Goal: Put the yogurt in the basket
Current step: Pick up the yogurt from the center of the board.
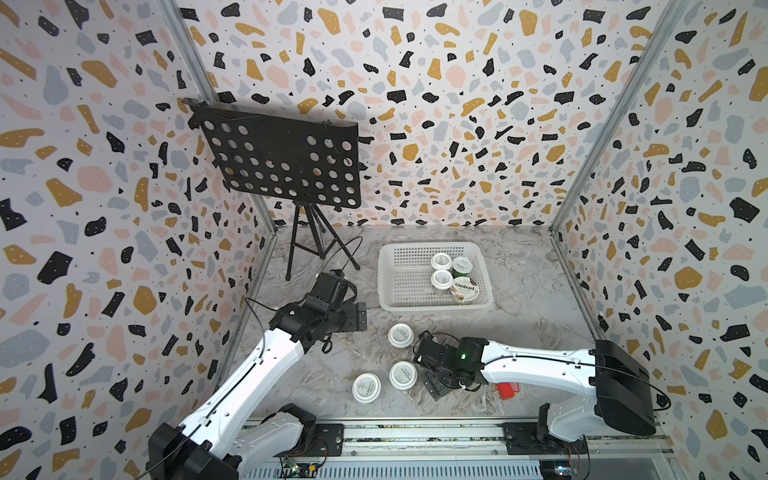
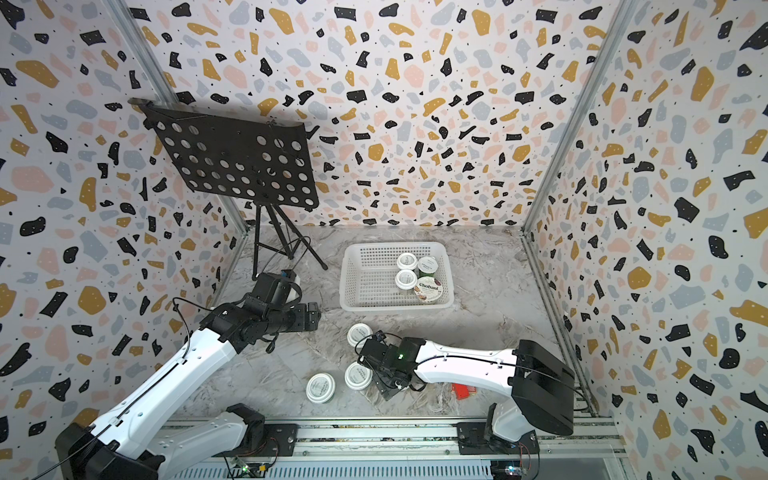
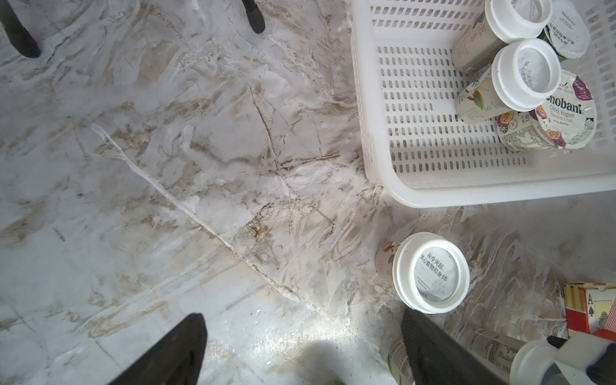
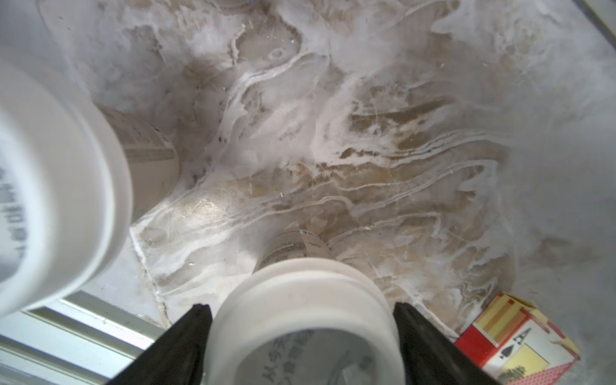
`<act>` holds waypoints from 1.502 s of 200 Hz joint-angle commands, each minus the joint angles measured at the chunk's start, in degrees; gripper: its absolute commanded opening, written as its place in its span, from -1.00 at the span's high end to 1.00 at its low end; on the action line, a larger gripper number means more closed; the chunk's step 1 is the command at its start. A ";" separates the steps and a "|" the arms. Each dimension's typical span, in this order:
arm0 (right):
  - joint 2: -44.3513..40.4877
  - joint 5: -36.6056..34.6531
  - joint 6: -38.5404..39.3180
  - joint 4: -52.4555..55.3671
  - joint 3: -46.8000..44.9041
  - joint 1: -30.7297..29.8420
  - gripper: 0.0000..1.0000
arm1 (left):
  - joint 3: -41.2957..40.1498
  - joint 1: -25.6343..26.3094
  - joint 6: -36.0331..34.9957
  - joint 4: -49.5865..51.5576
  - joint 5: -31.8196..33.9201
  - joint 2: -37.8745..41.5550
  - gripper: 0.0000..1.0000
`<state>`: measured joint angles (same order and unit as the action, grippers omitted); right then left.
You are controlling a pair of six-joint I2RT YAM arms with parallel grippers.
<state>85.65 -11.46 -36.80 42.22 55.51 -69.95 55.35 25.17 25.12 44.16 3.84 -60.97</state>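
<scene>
The white basket (image 1: 395,266) (image 2: 357,270) holds two white yogurt cups (image 1: 441,270), a green-sided cup (image 1: 462,266) and the Chobani cup (image 1: 464,289) (image 3: 566,116). Three white-lidded cups stand on the marble in front of it (image 1: 401,334) (image 1: 403,375) (image 1: 366,387). My right gripper (image 1: 436,380) (image 4: 300,306) is low over a further upright cup (image 4: 300,333). Its black fingers (image 4: 186,336) stand open on either side of the lid, very close to it. The top views hide this cup under the gripper. My left gripper (image 1: 361,318) (image 3: 301,323) hovers open and empty, left of the basket's near corner.
A red playing-card box (image 1: 507,390) (image 4: 516,340) lies just right of the right gripper. A black music stand (image 1: 282,162) on a tripod stands at the back left. Patterned walls close in three sides, and the arms' metal rail (image 1: 415,436) runs along the front.
</scene>
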 commanded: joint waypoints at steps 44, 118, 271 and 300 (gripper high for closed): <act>-1.05 -0.11 0.54 0.15 -0.73 0.26 -0.60 | -0.42 -0.24 0.40 -0.32 0.20 -0.20 -0.90; -3.18 -1.22 0.54 0.67 -1.45 0.26 -0.56 | 0.15 -0.21 0.48 -0.26 0.38 -0.63 -0.90; -4.59 -3.31 15.77 15.22 22.36 17.09 -0.53 | 3.70 -0.29 0.89 -0.70 -0.78 -3.65 -0.92; 0.05 -2.26 19.62 15.70 29.90 22.25 -0.53 | 4.75 -0.21 1.00 -1.27 -1.42 -5.57 -0.91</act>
<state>82.39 -13.72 -22.35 54.59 80.20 -50.81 57.95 25.17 25.69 43.99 3.36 -65.28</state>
